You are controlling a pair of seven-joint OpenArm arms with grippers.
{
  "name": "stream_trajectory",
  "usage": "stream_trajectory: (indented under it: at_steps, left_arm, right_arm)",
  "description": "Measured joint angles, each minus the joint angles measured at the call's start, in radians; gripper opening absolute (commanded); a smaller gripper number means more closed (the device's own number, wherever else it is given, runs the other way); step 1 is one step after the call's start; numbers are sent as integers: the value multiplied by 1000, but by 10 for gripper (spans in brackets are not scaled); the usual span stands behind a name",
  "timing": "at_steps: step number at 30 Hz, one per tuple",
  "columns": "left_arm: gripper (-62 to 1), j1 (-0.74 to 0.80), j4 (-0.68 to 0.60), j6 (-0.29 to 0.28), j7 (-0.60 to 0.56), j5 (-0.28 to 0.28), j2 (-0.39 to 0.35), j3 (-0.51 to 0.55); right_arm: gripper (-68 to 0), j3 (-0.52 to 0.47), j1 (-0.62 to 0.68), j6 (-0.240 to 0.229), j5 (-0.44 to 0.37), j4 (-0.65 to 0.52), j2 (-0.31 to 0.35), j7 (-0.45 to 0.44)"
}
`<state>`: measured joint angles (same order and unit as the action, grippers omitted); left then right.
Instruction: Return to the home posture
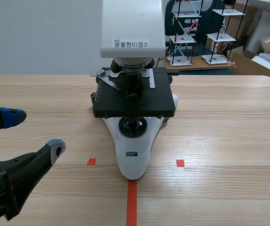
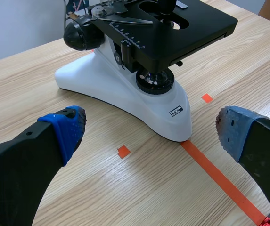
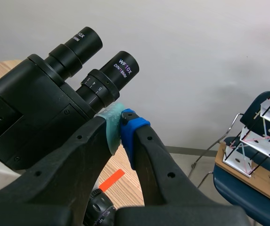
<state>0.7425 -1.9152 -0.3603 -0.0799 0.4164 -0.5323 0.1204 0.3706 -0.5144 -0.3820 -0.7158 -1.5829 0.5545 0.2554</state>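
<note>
Home posture is not yet reached, in my judgement. My left gripper (image 1: 35, 132) hangs low over the table (image 1: 229, 141), fingers spread wide and holding nothing, near the foot of the microscope (image 1: 134, 155). The microscope stands upright at mid-table, its foot meeting the end of the orange tape line (image 1: 131, 202). My right gripper (image 3: 120, 129) is raised, pads pressed together on nothing, just beside the eyepieces (image 3: 118, 70); contact cannot be confirmed. Recommended: draw the right arm straight away from the eyepieces, no sideways sweep. Surface: pale wood grain, level. Room: plain grey wall, wire-frame racks (image 1: 205, 33) behind.
</note>
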Motion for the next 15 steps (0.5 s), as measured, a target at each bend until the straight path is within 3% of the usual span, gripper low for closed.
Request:
stream_trajectory:
  at_steps: [12, 15]
  left_arm:
    - [-28, 0, 0, 0, 0, 0, 0, 0]
    - [-28, 0, 0, 0, 0, 0, 0, 0]
  right_arm:
    - [-675, -3, 48, -4, 15, -2, 0, -27]
    - [-669, -50, 113, -6, 19, -28, 0, -45]
